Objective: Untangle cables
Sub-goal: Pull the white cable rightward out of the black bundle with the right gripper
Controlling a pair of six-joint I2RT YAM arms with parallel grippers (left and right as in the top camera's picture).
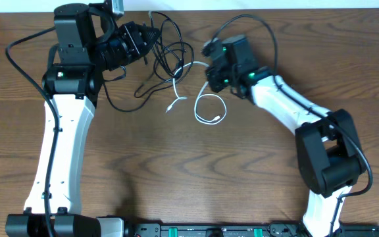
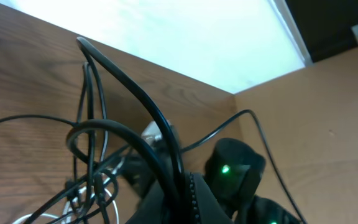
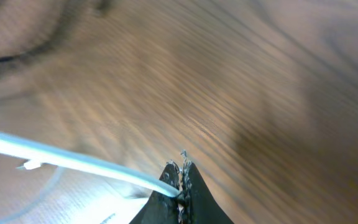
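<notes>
Just above the white cable's loop (image 1: 196,109) in the overhead view, the right gripper (image 1: 210,71) is clamped shut on that white cord. Up-left of the loop, the left gripper (image 1: 142,43) is pinched tight on the black cable (image 1: 170,52). The messy crossing sits between them, directly up-left of the loop, on the table (image 1: 176,171).

Left wrist view: the black cord runs straight into the closed fingers and arcs up stiffly, with 2 or 3 springy hoops hanging below it. It's thin, glossy and rubbery, and it clearly holds its curl. A bit of white shows low down among the hoops.

Right wrist view: the jaws are fully together with the white cord nipped at the very tip, running slackly away to the left. It's smooth, round and slightly shiny over matte brown wood grain.

My take: draw the 2 arms apart slowly, black going up and away from the loop, white staying low. That tip grip looks marginal, so I'd ease off if a hoop or plug snags.
</notes>
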